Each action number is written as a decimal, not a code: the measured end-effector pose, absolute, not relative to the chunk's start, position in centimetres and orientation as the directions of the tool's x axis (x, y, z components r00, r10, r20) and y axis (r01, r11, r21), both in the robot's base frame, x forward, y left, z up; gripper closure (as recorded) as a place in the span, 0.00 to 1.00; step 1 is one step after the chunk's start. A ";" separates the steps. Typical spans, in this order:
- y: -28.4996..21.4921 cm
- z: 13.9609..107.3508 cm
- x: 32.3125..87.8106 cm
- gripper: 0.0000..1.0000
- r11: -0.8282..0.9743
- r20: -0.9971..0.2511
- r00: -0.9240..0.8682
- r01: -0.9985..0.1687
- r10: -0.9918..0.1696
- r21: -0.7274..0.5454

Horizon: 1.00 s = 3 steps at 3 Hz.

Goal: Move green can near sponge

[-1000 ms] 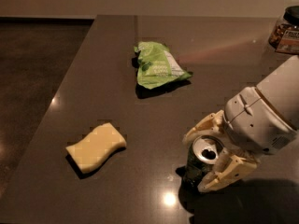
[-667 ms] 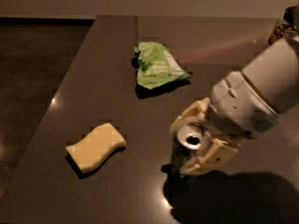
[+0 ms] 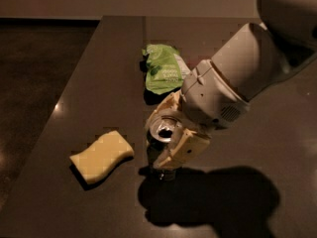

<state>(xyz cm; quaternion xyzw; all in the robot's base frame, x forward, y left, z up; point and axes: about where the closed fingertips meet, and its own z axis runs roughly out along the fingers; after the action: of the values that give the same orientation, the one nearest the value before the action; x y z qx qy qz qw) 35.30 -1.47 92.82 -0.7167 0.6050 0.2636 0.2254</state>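
The green can (image 3: 163, 133) shows mostly its shiny silver top with the pull-tab hole; its dark sides are largely hidden by the fingers. My gripper (image 3: 162, 138) is shut on the can, its cream fingers (image 3: 184, 150) on either side of it, near the middle of the dark table. The can's base is hidden, so I cannot tell if it touches the table. The pale yellow wavy-edged sponge (image 3: 102, 155) lies flat to the left of the can, a short gap apart.
A light green foil chip bag (image 3: 164, 68) lies behind the gripper, further back on the dark table (image 3: 89, 83). The table's left edge runs diagonally at the left, with dark floor beyond. My large white arm (image 3: 252, 68) covers the right side.
My gripper has carried the green can leftwards across the table, from the right side to just beside the sponge. The sponge and chip bag have not moved.
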 end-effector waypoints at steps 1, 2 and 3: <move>0.8 92.4 36.0 1.00 -0.191 -0.679 0.143 -0.982 -0.720 -0.005; 2.5 92.0 36.4 0.82 -0.206 -0.700 0.171 -0.978 -0.694 -0.035; 3.1 91.3 36.8 0.59 -0.214 -0.713 0.189 -0.975 -0.675 -0.056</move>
<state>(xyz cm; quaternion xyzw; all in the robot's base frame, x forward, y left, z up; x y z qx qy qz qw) 36.85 3.12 91.31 -0.7248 0.5693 0.2854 0.2629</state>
